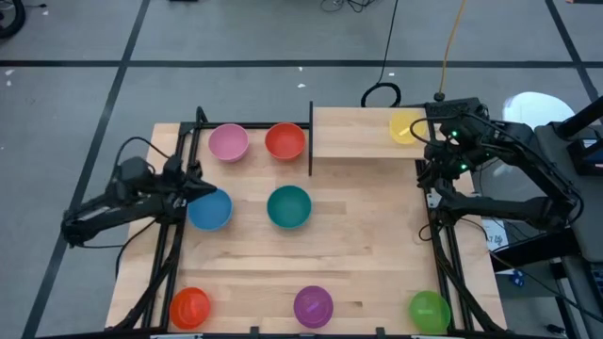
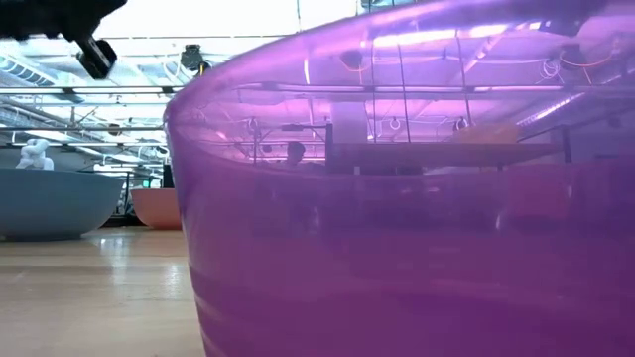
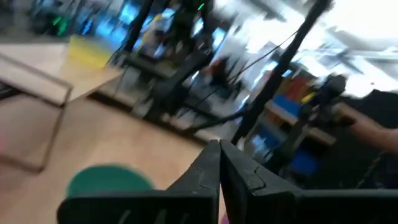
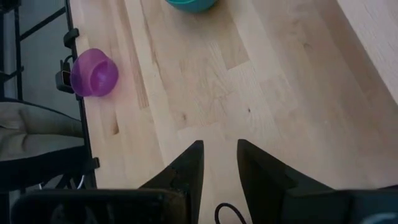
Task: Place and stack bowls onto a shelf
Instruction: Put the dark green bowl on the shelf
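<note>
Seven bowls stand on their bases on the tabletop: pink (image 1: 228, 142), red (image 1: 285, 141), blue (image 1: 209, 209), teal (image 1: 288, 207), orange (image 1: 189, 307), purple (image 1: 313, 306) and green (image 1: 429, 311). A yellow bowl (image 1: 407, 126) sits on the right end of the shelf (image 1: 358, 132) at the far right. My left gripper (image 1: 195, 186) hovers by the blue bowl's far left rim, shut and holding nothing (image 3: 219, 163). My right gripper (image 4: 219, 152) hangs open over bare table at the right edge, below the shelf's near side.
Black frame bars (image 1: 170, 245) run along the table's left and right sides. The shelf's black post (image 1: 311, 141) stands just right of the red bowl. Bare wood lies between the teal bowl and the right gripper. In the low view the purple bowl (image 2: 397, 218) fills most of the picture.
</note>
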